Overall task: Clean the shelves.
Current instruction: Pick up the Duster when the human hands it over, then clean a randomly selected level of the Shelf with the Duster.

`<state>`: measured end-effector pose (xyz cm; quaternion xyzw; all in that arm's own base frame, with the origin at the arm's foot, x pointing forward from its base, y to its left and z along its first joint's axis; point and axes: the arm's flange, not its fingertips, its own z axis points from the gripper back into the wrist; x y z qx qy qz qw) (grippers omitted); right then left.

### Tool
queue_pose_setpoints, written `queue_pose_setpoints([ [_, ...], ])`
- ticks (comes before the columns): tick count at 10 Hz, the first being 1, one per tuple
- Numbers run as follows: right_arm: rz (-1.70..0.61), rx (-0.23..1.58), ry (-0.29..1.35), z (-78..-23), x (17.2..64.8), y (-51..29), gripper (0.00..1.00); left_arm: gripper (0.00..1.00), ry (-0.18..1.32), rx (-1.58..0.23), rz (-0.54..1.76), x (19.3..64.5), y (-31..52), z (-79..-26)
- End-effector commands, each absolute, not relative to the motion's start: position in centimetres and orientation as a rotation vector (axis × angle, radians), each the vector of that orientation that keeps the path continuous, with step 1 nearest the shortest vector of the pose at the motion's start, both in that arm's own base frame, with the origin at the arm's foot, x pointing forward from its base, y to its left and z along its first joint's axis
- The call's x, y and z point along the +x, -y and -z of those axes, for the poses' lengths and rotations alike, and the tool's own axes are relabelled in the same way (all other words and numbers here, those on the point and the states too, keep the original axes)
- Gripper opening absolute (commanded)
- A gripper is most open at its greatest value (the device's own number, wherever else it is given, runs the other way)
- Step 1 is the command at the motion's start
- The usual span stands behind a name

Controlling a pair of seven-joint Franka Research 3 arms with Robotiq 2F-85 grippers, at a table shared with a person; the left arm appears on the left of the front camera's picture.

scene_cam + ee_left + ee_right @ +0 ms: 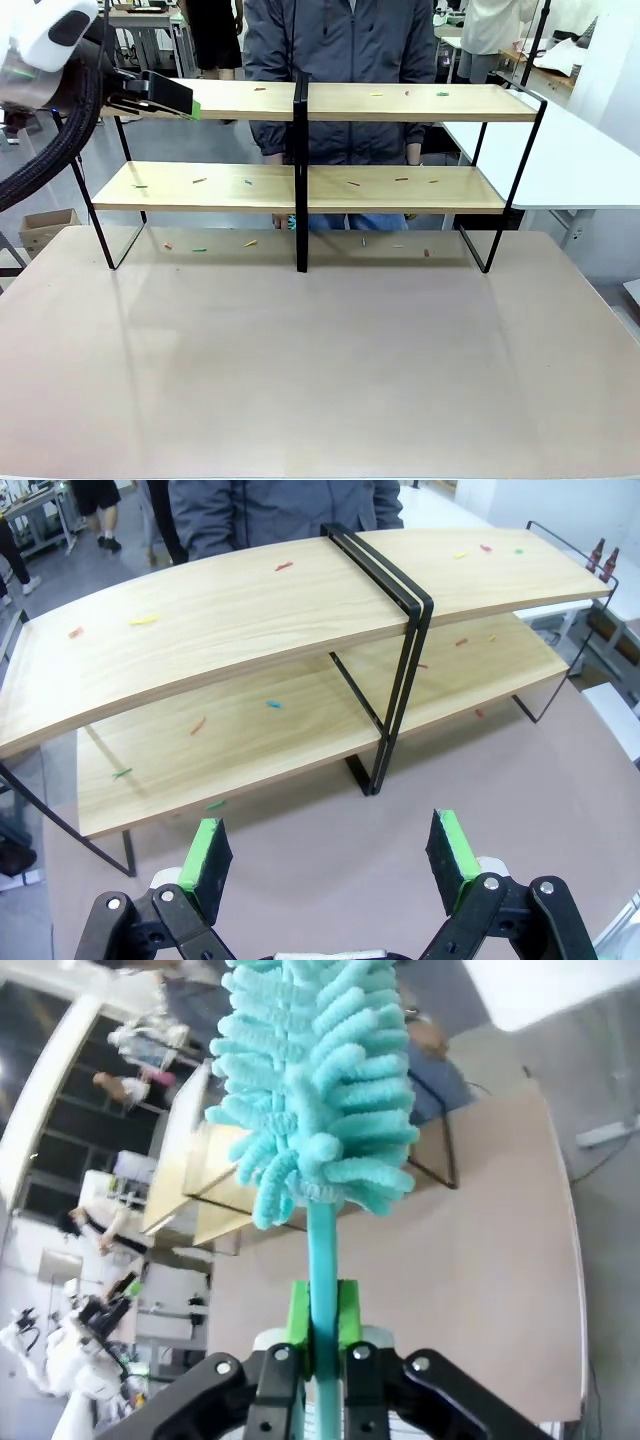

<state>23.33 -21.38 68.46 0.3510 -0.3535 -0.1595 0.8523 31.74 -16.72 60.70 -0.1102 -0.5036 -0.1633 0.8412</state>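
Right fingers are pressed onto the thin handle of a fluffy turquoise duster, its head standing above them. Left fingers are spread wide, holding nothing, hovering near the left end of the top board. Shelves stand at the desk's far side, coloured scraps strewn on both boards. A person stands just behind them.

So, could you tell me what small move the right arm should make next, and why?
Probably carry the fluffy teal chenille duster over to the top board of the light wooden two-tier shelves. The right fingers are shut on its handle, apart from the rack, and small coloured scraps lie scattered on both boards.
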Motion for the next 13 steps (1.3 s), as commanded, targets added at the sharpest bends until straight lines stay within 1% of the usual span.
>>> queue_pose_setpoints([
  [1,0.291,0.799,0.748,-70.1,23.75,20.79,0.0,1.0,1.066,-0.23,0.344,31.81,16.68,-60.72],
  [13,0.291,0.799,0.748,-70.1,23.75,20.79,0.0,1.0,1.066,-0.23,0.344,31.81,16.68,-60.72],
])
